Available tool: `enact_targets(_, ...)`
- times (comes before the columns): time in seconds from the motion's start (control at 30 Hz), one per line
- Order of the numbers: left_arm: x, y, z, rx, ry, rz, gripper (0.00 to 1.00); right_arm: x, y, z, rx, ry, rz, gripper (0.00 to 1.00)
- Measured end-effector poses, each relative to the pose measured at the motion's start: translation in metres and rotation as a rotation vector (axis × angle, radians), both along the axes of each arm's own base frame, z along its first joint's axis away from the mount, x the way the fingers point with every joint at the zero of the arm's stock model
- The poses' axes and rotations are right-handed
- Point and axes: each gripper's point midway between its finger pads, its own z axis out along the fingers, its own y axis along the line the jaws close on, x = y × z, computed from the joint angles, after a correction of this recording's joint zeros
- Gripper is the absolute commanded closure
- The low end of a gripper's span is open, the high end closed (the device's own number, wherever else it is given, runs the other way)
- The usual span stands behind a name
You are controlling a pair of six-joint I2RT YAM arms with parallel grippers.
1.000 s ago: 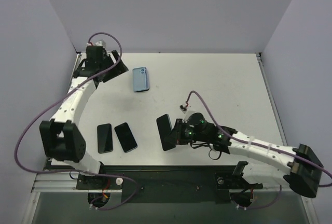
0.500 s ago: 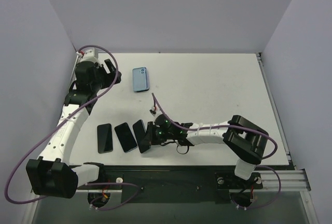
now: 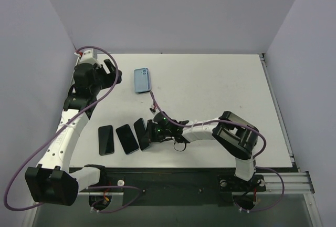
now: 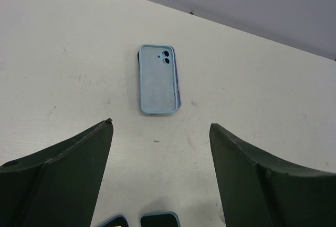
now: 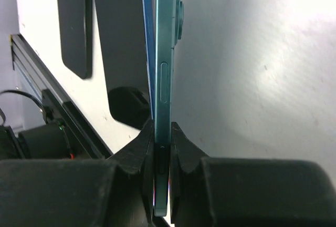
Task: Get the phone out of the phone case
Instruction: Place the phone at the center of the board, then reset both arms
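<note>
Right tool (image 5: 161, 144) is clenched on the teal phone (image 5: 160, 43) and has swung it left across the bench (image 3: 210, 85). The phone now stands on edge just beside the row of dark phones (image 3: 126, 138); set-down looks next. Left tool (image 4: 160, 126) is released, empty, facing the blue case (image 4: 158, 80) at the far side. Matt white bench, plain lilac walls.
</note>
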Motion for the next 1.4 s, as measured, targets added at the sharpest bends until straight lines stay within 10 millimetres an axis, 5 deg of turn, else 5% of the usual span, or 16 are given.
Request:
enact_targets(0.17, 0.001, -0.001, 0.0, -0.003, -0.006, -0.005, 0.16, 0.01, 0.027, -0.002, 0.088, 0.047, -0.028, 0.99)
enact_targets(0.37, 0.001, -0.001, -0.001, -0.004, -0.008, -0.007, 0.16, 0.012, 0.048, -0.004, 0.208, 0.143, -0.079, 0.86)
enact_targets(0.8, 0.001, -0.003, 0.0, -0.016, -0.009, -0.022, 0.15, 0.011, 0.04, 0.0, 0.24, 0.172, -0.157, 0.47)
enact_targets(1.0, 0.001, -0.004, 0.0, -0.017, -0.012, -0.025, 0.15, 0.002, -0.004, 0.011, 0.066, 0.057, -0.176, 0.31)
enact_targets(1.17, 0.001, -0.003, -0.001, -0.015, -0.011, -0.025, 0.14, -0.002, -0.053, 0.044, -0.093, -0.115, -0.191, 0.27)
enact_targets(1.3, -0.005, -0.005, -0.004, -0.005, -0.014, -0.031, 0.14, 0.004, -0.109, 0.098, -0.175, -0.292, -0.259, 0.15)
enact_targets(1.4, -0.012, -0.014, 0.004, 0.011, -0.04, -0.057, 0.13, 0.011, -0.165, 0.156, -0.192, -0.448, -0.365, 0.14)
